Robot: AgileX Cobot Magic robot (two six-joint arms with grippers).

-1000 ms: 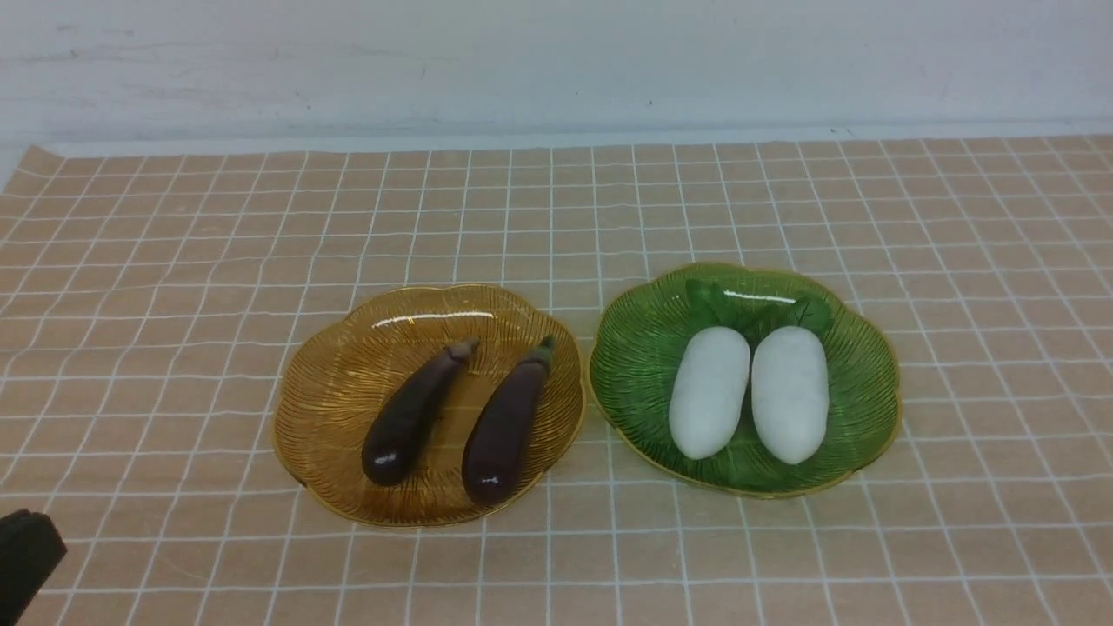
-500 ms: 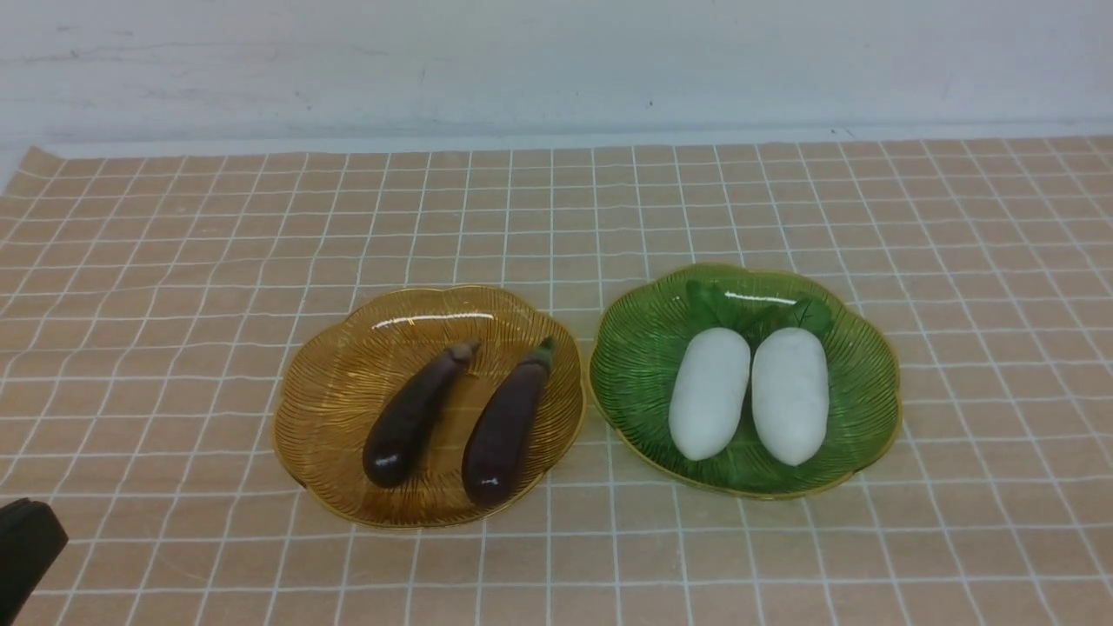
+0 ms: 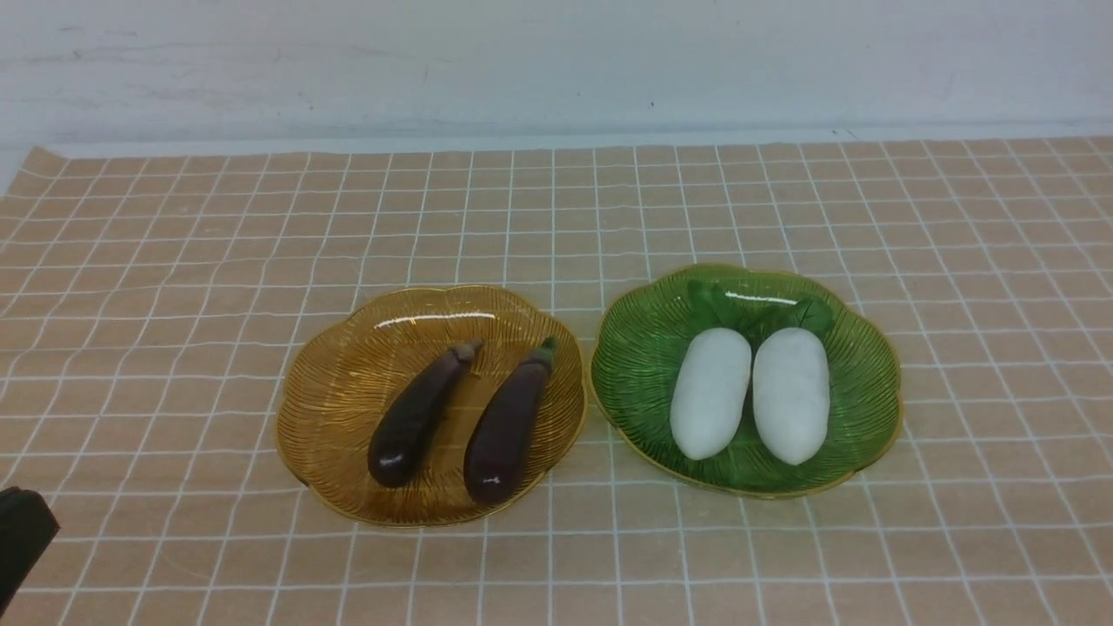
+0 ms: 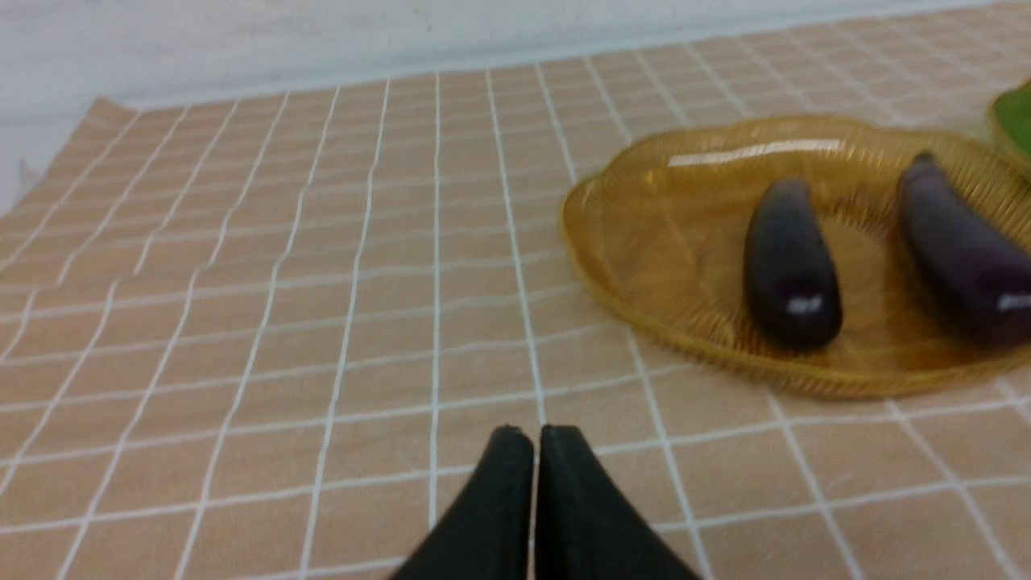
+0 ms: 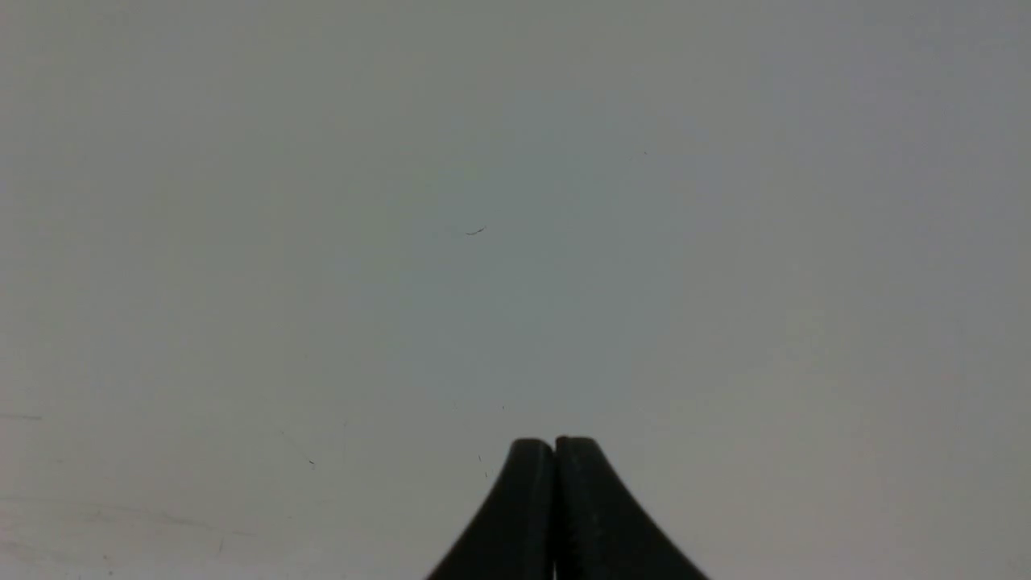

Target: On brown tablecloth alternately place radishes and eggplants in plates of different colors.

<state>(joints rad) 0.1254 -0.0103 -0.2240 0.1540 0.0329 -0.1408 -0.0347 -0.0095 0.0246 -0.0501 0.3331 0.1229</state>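
Plates [image 3: 330, 382]: ribbed, scalloped; eggplants [image 3: 416, 416] glossy, slender.

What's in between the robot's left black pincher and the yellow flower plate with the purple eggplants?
Only bare brown tablecloth lies between the shut left gripper and the amber scalloped plate, as the left wrist view shows.

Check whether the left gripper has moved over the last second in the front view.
Yes. The left gripper, at the lower left corner, has moved down through the air above the brown tablecloth.
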